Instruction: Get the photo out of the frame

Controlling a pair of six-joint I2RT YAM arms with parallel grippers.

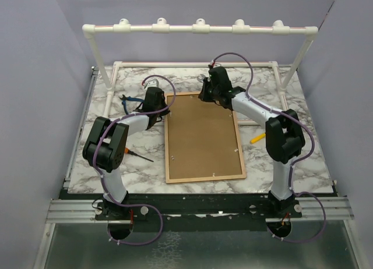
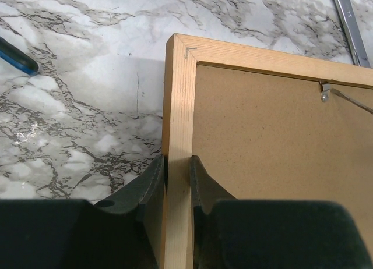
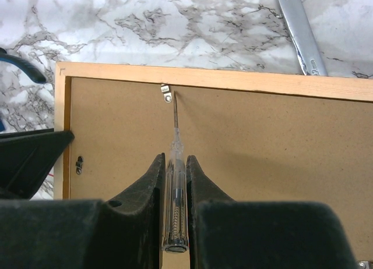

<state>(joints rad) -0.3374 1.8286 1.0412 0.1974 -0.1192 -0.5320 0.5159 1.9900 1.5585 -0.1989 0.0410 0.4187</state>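
Note:
The frame lies face down on the marble table, its brown fibreboard back up. The photo is hidden under the backing. My left gripper is shut on the frame's left wooden border near the far left corner. My right gripper is shut on a clear-handled screwdriver. The screwdriver's tip touches a small metal retaining clip at the frame's far edge. The same clip shows in the left wrist view. In the top view the right gripper is at the frame's far edge and the left gripper at its left side.
A white pipe rack spans the back of the table. A wrench lies beyond the frame's far edge. A blue-handled tool lies left of the frame. A yellow tool lies to the right, a dark screwdriver to the left. Another clip sits on the left border.

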